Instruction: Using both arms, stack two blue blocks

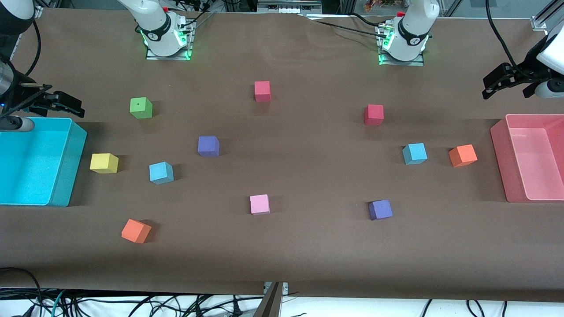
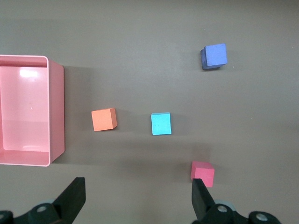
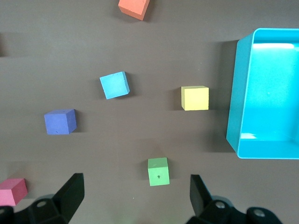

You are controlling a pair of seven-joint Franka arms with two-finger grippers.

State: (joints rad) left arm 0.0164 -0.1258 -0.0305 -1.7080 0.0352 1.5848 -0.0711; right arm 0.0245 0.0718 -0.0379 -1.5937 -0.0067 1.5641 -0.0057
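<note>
The right gripper (image 1: 66, 105) hangs spread and empty above the cyan bin's (image 1: 66, 163) rim. One blue block (image 1: 161, 172) sits between a yellow cube (image 1: 104, 163) and purple cube (image 1: 208, 146); the other blue block (image 1: 414, 153) lies beside an orange cube (image 1: 462, 155). The left gripper (image 1: 498, 83) hangs spread, empty, above the table near the pink bin (image 1: 500, 154).

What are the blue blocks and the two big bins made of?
The blue blocks look like soft foam: matte faces with no shine and slightly rounded edges. The cyan bin and pink bin look like smooth moulded plastic: thin walls, rounded corners, and bright glints of light on their floors. That is only from their look.
</note>
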